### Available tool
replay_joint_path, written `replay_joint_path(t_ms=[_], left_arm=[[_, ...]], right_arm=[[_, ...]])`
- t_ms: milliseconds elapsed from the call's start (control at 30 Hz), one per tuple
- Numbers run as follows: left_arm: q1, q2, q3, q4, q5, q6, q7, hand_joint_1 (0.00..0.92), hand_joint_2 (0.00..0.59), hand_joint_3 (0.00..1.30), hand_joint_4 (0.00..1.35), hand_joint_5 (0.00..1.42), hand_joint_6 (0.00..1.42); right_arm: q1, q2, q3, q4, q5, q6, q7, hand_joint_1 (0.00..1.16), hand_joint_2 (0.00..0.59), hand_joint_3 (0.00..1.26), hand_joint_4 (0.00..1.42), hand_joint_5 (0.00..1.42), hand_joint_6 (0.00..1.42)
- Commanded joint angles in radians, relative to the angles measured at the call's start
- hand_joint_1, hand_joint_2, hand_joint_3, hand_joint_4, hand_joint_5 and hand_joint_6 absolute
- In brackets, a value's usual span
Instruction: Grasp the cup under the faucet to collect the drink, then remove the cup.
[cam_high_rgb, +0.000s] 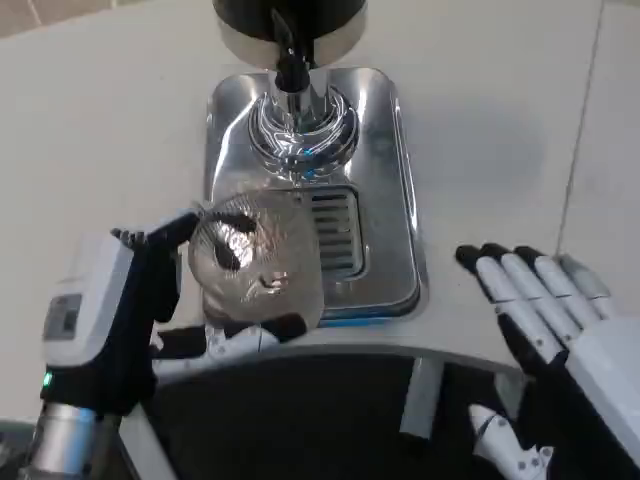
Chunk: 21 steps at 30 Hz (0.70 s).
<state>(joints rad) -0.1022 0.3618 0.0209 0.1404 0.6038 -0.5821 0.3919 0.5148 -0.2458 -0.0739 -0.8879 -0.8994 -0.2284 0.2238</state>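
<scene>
The left hand (140, 300) grips a clear, ribbed plastic cup (258, 262), fingers wrapped around its side, the cup tilted so its mouth faces up toward the camera. The cup sits over the front-left part of the chrome drip tray (395, 200), overlapping the left edge of the slotted drain grate (335, 230). It is short of the faucet (292, 70), whose black spout hangs from the dispenser (290, 25) at the rear of the tray, above the rounded chrome base (300, 135). No liquid can be made out in the cup; its clear wall and the reflections make this uncertain. The right hand (545, 315) hovers above the white table (100, 130) to the right of the tray, fingers spread and holding nothing. Judged stage: cup secured, positioning under the spout not yet complete. Risks noted: the thin cup wall may buckle or slip under too firm or too loose a grip; if the tilt persists at the spout, the drink could run over the rim onto the tray; advancing too far could knock the rim against the spout or chrome base; stopping short would send the stream onto the grate.
</scene>
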Motion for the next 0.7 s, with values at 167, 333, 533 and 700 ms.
replay_joint_path(t_ms=[167,333,533,700], left_arm=[[-0.148,-0.002,-0.049,0.197,0.050,0.012,0.075,0.690,0.000,1.06,1.24,1.39,1.42],[-0.228,0.007,-0.086,0.314,0.070,0.012,0.114,0.690,0.000,1.06,1.24,1.39,1.42],[-0.303,0.008,-0.119,0.408,0.077,0.012,0.149,0.690,0.000,1.06,1.24,1.39,1.42],[-0.369,0.010,-0.142,0.485,0.072,0.016,0.166,0.690,0.000,1.06,1.24,1.39,1.42]], right_arm=[[0.054,0.030,-0.007,-0.062,-0.022,0.001,-0.005,0.12,0.586,0.00,0.00,0.00,0.00],[0.072,0.048,-0.010,-0.071,-0.030,-0.002,-0.011,0.13,0.586,0.00,0.00,0.00,0.00],[0.049,0.060,0.008,-0.069,-0.050,0.013,0.012,0.14,0.586,0.00,0.00,0.00,0.00],[0.016,0.065,0.020,-0.068,-0.062,0.035,0.039,0.14,0.586,0.00,0.00,0.00,0.00]])
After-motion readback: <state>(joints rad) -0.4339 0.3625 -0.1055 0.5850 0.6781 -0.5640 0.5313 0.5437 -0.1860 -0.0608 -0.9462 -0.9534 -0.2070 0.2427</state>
